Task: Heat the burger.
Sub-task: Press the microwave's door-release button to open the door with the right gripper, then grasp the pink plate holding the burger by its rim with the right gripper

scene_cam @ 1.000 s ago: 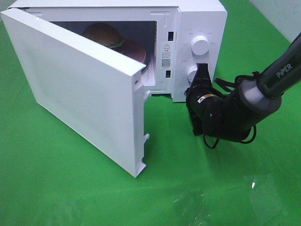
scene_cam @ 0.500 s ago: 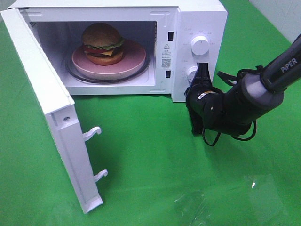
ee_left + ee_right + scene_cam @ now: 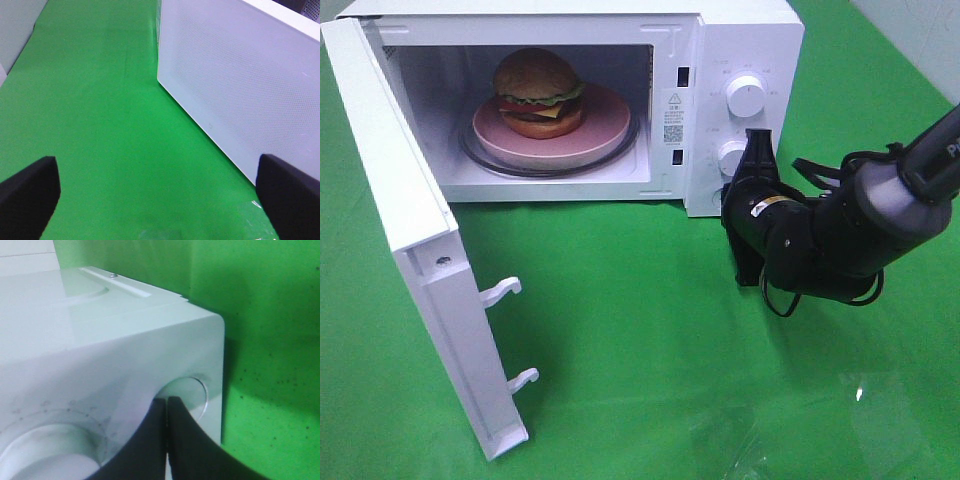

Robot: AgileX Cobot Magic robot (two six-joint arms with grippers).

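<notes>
Finds the microwave door swung far wider than a second ago: then across the cavity, now edge-on at the left of the exterior view, with both latch hooks exposed on its inner side. Finds the right end effector shifted a little to the right as well, in front of the control panel.

Places the burger inside the open microwave, upright on the pink plate, near the plate's centre. Shows the bun on top, with lettuce, tomato, cheese and patty beneath. Places the plate on the glass turntable on the cavity floor.

Reads the right end effector as closed and empty, its fingers pressed together with no gap. Puts its tip just beside the lower knob, below the upper knob. In the right wrist view, overlaps that lower knob's rim, yet cannot tell touching from just short.

Reads the left end effector as spread wide and empty, with dark fingers at either side of the left wrist view and only the green counter between them. Shows the door's smooth outer face just ahead, near one finger. Cannot tell whether the two meet.
</notes>
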